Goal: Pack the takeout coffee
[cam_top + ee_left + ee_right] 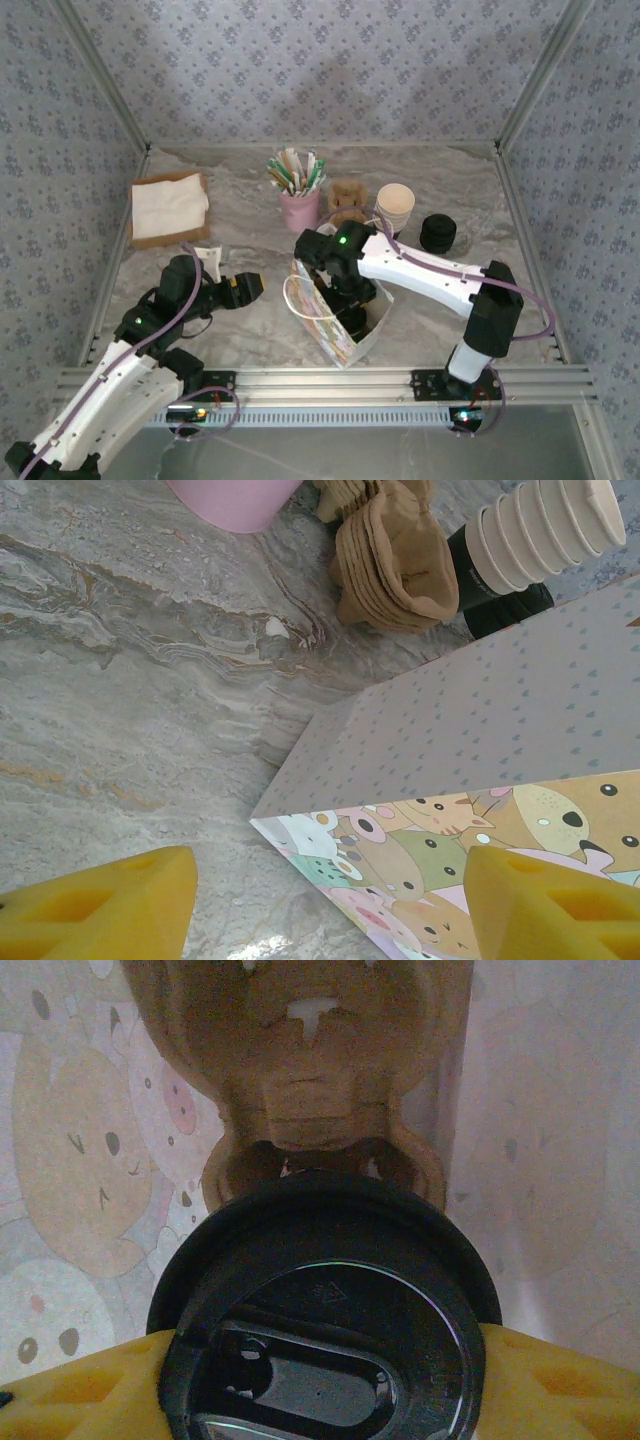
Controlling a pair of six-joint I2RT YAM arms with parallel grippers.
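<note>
The takeout coffee (325,1320) is inside the bag (335,338), straw holder (300,210) behind it, napkins (168,205) back left.

Marble-patterned table (250,200), seen from above, with you standing at its near edge. At your far left lies a brown tray (150,240) bearing a folded white napkin (168,205). Along the far side, reading from the middle to your right, you find a pink holder (300,210) standing upright and stuffed with straws; just beside it a nested stack of brown pulp carriers (347,200); next a stack of lidless cream cups (395,207); and, a little nearer to you, a short stack of black lids (437,233). Near the middle of the table, towards your edge, a paper bag (335,335) printed with cartoon animals stands open.
</note>
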